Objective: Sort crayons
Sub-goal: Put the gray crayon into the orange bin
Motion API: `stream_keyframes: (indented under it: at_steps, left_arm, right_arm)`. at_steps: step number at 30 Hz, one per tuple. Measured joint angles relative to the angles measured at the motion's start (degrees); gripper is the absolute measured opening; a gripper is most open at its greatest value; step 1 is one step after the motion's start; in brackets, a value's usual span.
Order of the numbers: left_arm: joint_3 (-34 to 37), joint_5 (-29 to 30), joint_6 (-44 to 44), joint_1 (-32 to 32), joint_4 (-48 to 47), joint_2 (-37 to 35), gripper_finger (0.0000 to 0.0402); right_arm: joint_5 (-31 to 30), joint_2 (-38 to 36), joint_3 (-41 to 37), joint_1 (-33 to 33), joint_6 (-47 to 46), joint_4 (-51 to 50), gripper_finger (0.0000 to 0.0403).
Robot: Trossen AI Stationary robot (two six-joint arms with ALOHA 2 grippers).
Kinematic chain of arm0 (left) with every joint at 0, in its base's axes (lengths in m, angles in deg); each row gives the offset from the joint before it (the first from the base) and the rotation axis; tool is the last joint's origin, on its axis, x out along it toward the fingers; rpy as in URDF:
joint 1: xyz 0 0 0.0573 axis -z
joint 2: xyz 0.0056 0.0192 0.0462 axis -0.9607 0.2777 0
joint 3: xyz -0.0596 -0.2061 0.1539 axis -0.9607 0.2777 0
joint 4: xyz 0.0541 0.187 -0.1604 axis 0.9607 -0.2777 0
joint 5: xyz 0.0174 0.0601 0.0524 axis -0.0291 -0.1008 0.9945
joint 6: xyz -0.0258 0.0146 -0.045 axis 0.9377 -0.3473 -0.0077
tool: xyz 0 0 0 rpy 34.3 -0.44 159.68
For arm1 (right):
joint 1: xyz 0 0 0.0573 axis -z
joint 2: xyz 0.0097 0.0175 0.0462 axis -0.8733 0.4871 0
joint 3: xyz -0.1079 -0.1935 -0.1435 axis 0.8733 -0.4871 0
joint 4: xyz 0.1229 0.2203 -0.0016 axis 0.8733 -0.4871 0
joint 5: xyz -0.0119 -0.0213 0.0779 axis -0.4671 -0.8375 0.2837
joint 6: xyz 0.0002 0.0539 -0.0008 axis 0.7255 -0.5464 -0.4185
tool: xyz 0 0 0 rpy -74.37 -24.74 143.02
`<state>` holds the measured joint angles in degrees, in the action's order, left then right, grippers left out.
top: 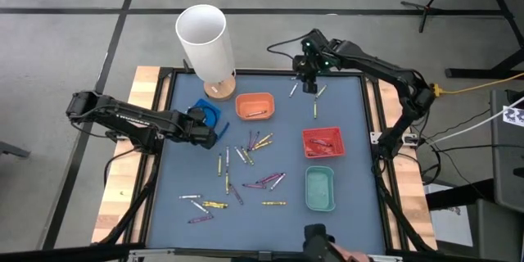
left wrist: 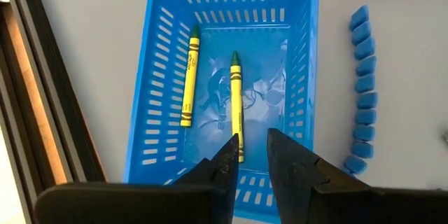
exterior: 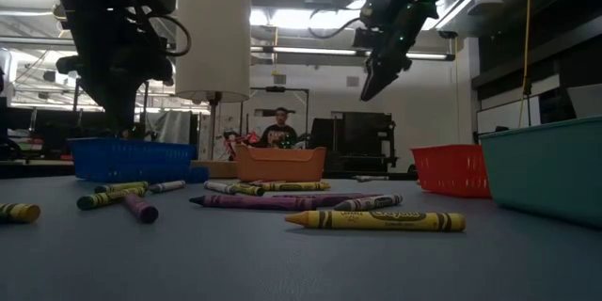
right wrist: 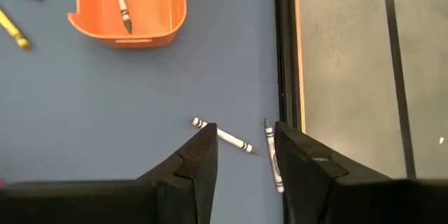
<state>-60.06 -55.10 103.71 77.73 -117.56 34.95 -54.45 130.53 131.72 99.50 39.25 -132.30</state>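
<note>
A: Crayons (top: 246,160) — where?
B: Most lie loose mid-tabletop (top: 352,131), between the trays: yellow, purple and pale ones, with a smaller group toward the near left. In the low view a yellow crayon (exterior: 374,219) lies nearest the camera, a purple one (exterior: 273,201) just behind it.

A: Any already in trays?
B: Blue tray (left wrist: 224,77): two yellow crayons (left wrist: 187,77) lying lengthwise on its floor, side by side, apart. Orange tray (right wrist: 129,7): one pale crayon (right wrist: 120,0). Red tray (top: 322,142): a few dark sticks, colour not readable. Green tray (top: 319,188): empty.

A: Left gripper (left wrist: 250,155)?
B: Above the blue tray's near end. Jaws narrowly parted, nothing between them; the tip of one yellow crayon shows just past the left finger.

A: Right gripper (right wrist: 243,143)?
B: Raised over the far right corner of the tabletop, beside the black frame (right wrist: 283,42). Jaws apart, holding nothing. Two white crayons (right wrist: 224,135) lie on the tabletop below, one angled, one along the frame edge.

A: Other items?
B: White cylinder (top: 203,39) on a wooden base at the far edge. A person (exterior: 279,130) sits in the room behind.
</note>
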Motion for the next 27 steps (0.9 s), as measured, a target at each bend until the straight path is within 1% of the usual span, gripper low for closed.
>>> stream_keyframes:
  at_steps: [14,27]
  left_arm:
    - [0.04,-0.02,0.52,0.00,0.63,0.00,0.0060]
    - [0.04,-0.02,0.52,0.00,0.61,0.00,0.0060]
  right_arm:
    - [0.00,12.41,0.00,-0.01,10.70,1.90,0.0140]
    - [-0.68,19.68,0.00,-0.07,14.27,4.67,0.0140]
